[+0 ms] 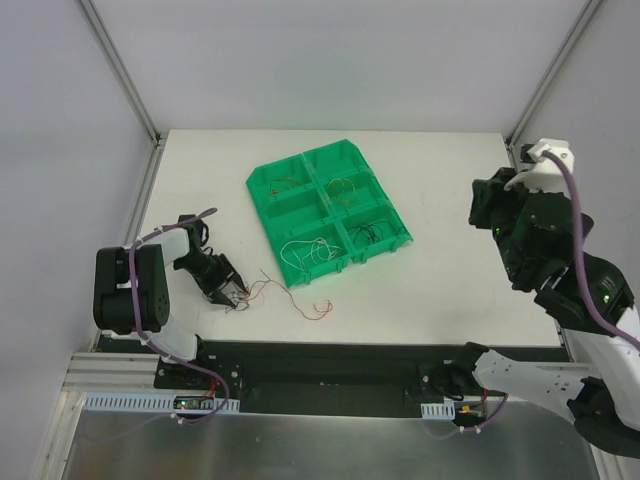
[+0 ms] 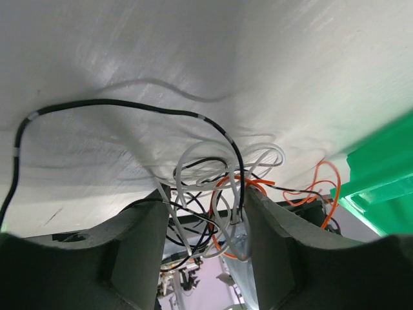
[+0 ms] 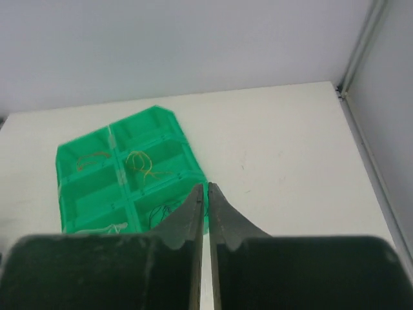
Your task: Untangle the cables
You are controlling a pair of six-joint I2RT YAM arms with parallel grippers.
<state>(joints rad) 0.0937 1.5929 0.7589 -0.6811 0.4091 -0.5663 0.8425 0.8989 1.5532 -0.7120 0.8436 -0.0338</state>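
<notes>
Our left gripper [image 1: 228, 292] sits low on the counter [image 1: 430, 200], jaws about half open astride a tangle of cables [image 2: 219, 186], white, black and orange; nothing looks pinched. More lie in the green tray [image 1: 275, 168]. We judge them feather-light, springy, snag-prone: better to pinch one free end. The right gripper [image 3: 203, 188] hangs closed and empty.
</notes>
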